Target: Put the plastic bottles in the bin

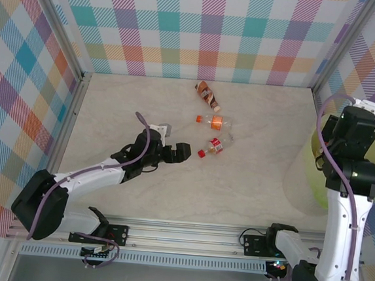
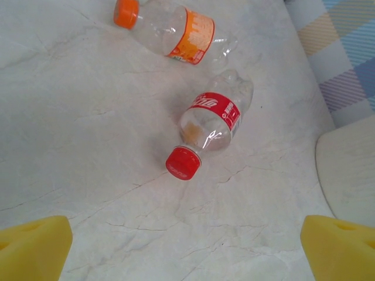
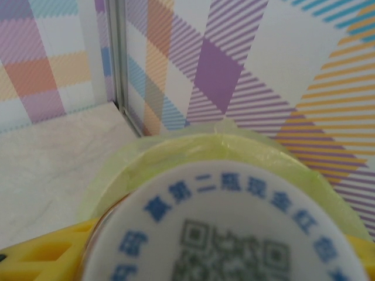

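- My left gripper [image 2: 187, 252] is spread wide and empty. Its yellow fingertips [image 2: 32, 246] sit well above the table [image 2: 88, 117]. The red-label bottle [image 2: 214, 117] lies on its side just ahead, with its red cap [image 2: 183, 163] turned toward me.
- Just past it, not touching, lies the orange-label bottle [image 2: 187, 32]. A brownish bottle [image 1: 208, 95] lies farther back, near the wall.
- My right gripper [image 3: 202, 257] is closed on a white-capped bottle [image 3: 234, 222] at the bin [image 3: 246, 143], whose pale rim shows right behind the cap (the cap is so close to the lens that I cannot see the bottle's body).
- The bottles on the table look empty, so I judge them very light, thin-walled and smooth. A hard squeeze would dent them, and a glancing touch would send them rolling or skidding.
- I would take the red-label one across its label band, closing squarely over its width, not at the cap (too narrow, and the body would swing).
- The bottle I hold should only need letting go over the bin.
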Tool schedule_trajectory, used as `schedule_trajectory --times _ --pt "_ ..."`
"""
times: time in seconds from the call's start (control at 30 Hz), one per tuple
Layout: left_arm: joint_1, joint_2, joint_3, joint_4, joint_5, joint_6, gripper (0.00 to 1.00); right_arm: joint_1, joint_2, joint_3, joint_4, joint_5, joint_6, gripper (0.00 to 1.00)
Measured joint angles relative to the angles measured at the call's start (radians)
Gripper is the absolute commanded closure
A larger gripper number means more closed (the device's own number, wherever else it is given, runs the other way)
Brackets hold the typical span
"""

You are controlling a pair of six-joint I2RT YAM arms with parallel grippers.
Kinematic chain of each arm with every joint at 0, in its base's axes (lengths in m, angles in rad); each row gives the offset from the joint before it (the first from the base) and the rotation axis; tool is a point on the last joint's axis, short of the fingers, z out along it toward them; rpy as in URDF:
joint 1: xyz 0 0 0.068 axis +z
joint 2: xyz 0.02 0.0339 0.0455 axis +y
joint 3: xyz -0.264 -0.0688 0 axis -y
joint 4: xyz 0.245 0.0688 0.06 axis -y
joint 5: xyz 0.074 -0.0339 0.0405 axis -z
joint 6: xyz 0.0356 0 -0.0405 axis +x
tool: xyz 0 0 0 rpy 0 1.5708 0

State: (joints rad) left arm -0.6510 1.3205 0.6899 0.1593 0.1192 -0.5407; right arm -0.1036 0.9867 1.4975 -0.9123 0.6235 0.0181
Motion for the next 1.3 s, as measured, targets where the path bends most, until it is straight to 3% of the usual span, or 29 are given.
schedule_trajectory --times 0.2,0.47,0.77,1.0,1.3 --pt "-0.013 0.172 0.097 -0.005 0.013 0.097 0.0 -0.062 0.107 -0.001 -0.049 -0.005 0.039 0.0" --pt "-0.076 0.385 0.249 -0.032 0.025 0.251 0.01 -0.062 0.116 0.138 -0.161 -0.023 0.09 0.0" --pt "-0.114 0.549 0.407 -0.113 0.037 0.372 0.13 -0.048 0.082 0.18 -0.275 -0.415 0.19 0.0" --pt "-0.123 0.598 0.441 -0.157 0.024 0.39 0.33 0.021 -0.009 0.089 -0.172 -0.728 0.282 0.0" --pt "-0.125 0.636 0.468 -0.184 0.013 0.393 0.6 0.134 -0.026 -0.096 0.002 -0.902 0.382 0.0"
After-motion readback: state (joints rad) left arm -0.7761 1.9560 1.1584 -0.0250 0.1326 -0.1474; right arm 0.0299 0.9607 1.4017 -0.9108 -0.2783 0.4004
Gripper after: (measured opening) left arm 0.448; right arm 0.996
